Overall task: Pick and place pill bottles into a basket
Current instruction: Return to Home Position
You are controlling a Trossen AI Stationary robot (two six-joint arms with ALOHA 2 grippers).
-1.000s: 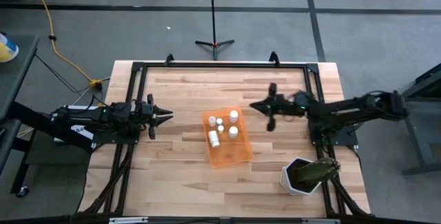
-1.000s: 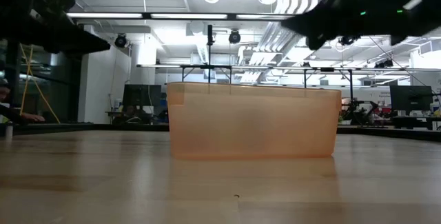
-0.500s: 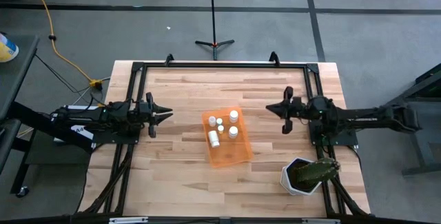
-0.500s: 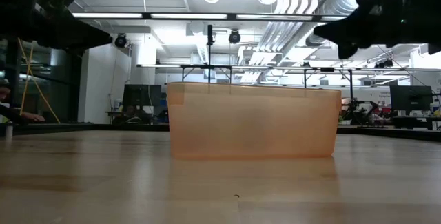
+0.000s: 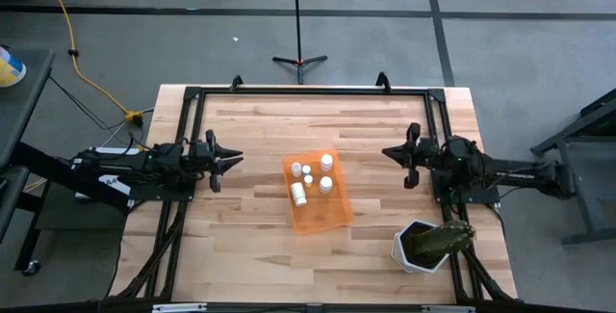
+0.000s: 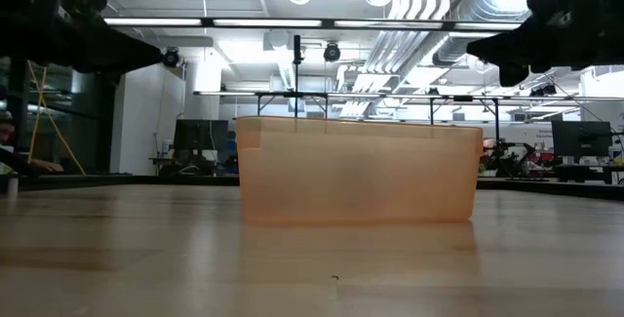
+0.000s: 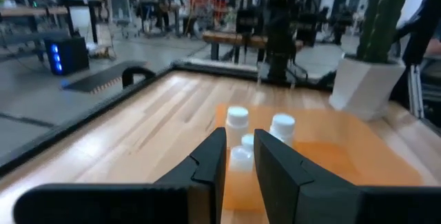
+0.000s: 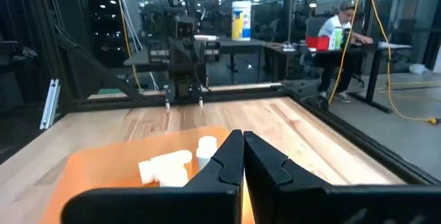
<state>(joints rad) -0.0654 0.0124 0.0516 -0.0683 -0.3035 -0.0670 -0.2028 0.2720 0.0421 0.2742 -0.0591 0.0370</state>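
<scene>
The orange basket [image 5: 322, 215] sits on the table's middle and also shows in the low view [image 6: 356, 171]. Several white pill bottles [image 5: 308, 178] rest on its floor; most stand upright and one [image 5: 299, 194] lies on its side. They also show in the left wrist view [image 7: 238, 117] and the right wrist view [image 8: 165, 163]. My left gripper [image 5: 236, 159] hovers left of the basket, its fingers a narrow gap apart and empty [image 7: 240, 133]. My right gripper [image 5: 385, 153] hovers right of the basket, shut and empty [image 8: 242, 136].
A white pot with a green cactus [image 5: 423, 244] stands at the table's near right corner. A black frame rail [image 5: 308, 91] runs around the table. A person [image 8: 341, 21] sits at a desk in the room beyond the table.
My right gripper has drawn back from beside the basket toward the table's right edge, staying above the table. The basket and the bottles have kept still.
</scene>
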